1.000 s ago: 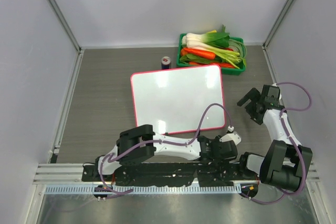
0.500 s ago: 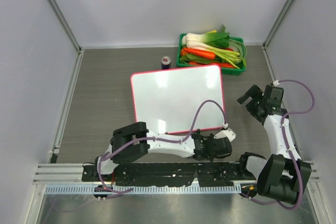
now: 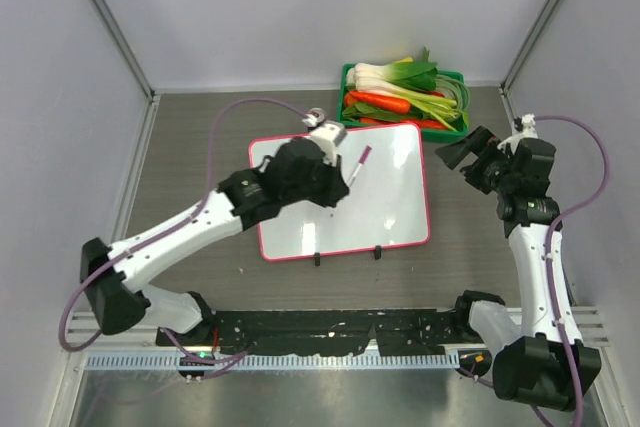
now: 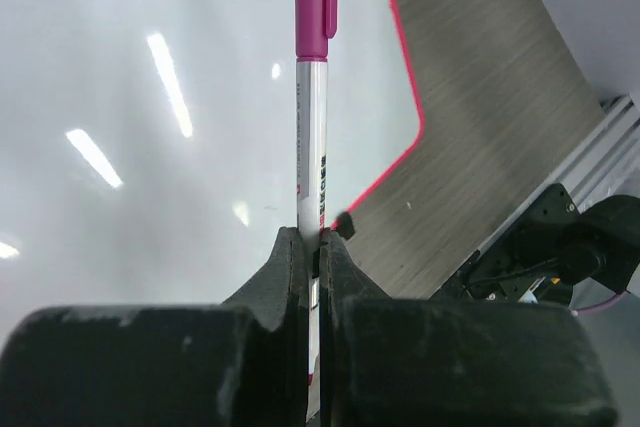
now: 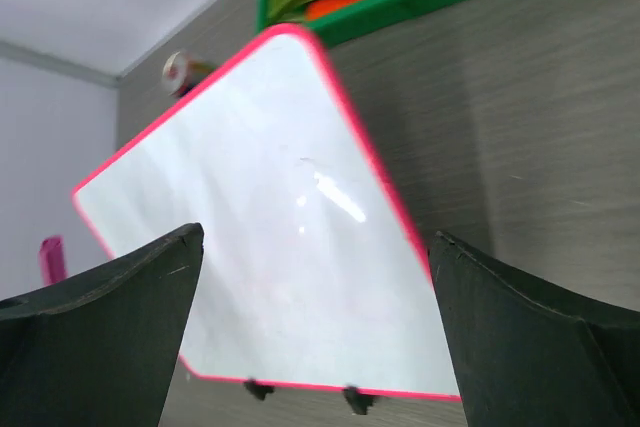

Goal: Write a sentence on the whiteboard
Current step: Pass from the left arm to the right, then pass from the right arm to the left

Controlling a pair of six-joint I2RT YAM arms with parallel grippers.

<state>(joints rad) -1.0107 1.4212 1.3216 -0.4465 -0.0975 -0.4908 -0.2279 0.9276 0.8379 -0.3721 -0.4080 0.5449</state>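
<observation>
Left jaws pinch the marker (image 4: 310, 147); right jaws spread wide.

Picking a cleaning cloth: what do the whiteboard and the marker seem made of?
The whiteboard looks like a glossy coated panel, perhaps melamine or painted steel: lights mirror in it as sharp streaks. Its pink-red frame is likely plastic. The marker seems smooth plastic: white printed barrel, magenta cap.

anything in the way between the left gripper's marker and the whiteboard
Nothing visible lies on the whiteboard under the left gripper; its white surface is bare. But the pink end of the marker looks like a cap still on, which would cover the tip.
</observation>
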